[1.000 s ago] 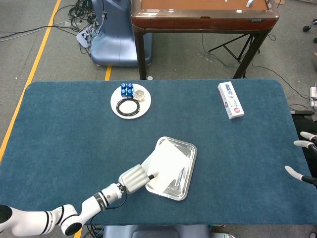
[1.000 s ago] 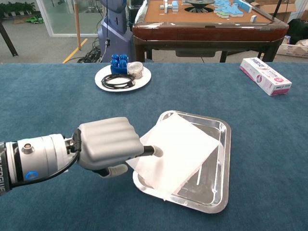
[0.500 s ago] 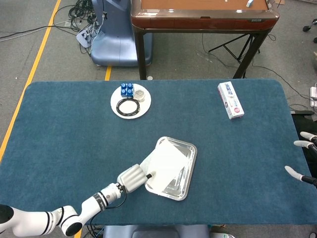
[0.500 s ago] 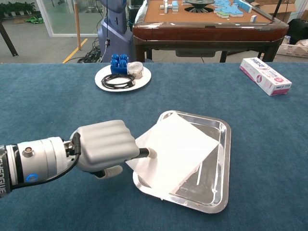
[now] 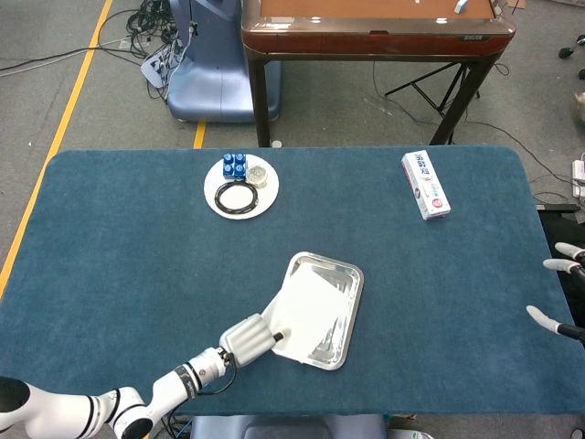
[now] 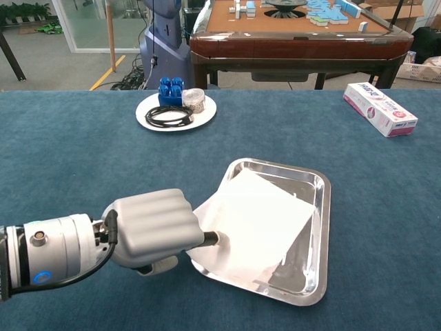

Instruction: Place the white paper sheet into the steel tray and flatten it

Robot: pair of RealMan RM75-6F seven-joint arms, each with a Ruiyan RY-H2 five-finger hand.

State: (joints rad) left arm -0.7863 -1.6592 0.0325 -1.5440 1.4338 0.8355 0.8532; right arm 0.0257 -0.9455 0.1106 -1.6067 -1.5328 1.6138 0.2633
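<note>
The steel tray point(image 5: 353, 274) point(image 6: 324, 207) lies near the table's front edge. The white paper sheet point(image 5: 307, 306) point(image 6: 260, 219) lies across it, its left corner hanging over the tray's near-left rim. My left hand point(image 5: 245, 337) point(image 6: 150, 224) sits just left of the tray, fingers curled, with one fingertip point(image 6: 211, 238) pressing on the paper's near-left part. I see nothing gripped in it. My right hand point(image 5: 559, 291) shows only at the far right edge of the head view, off the table, fingers apart and holding nothing.
A white plate point(image 5: 219, 203) point(image 6: 148, 123) with blue blocks, a black cable and a small jar stands at the back left. A pink-and-white box point(image 5: 426, 185) point(image 6: 380, 109) lies at the back right. A brown table stands beyond the far edge.
My left hand has drawn back toward the near edge, and the paper slid with it. The sheet now lies flatter, its far corner further from the tray's back rim.
</note>
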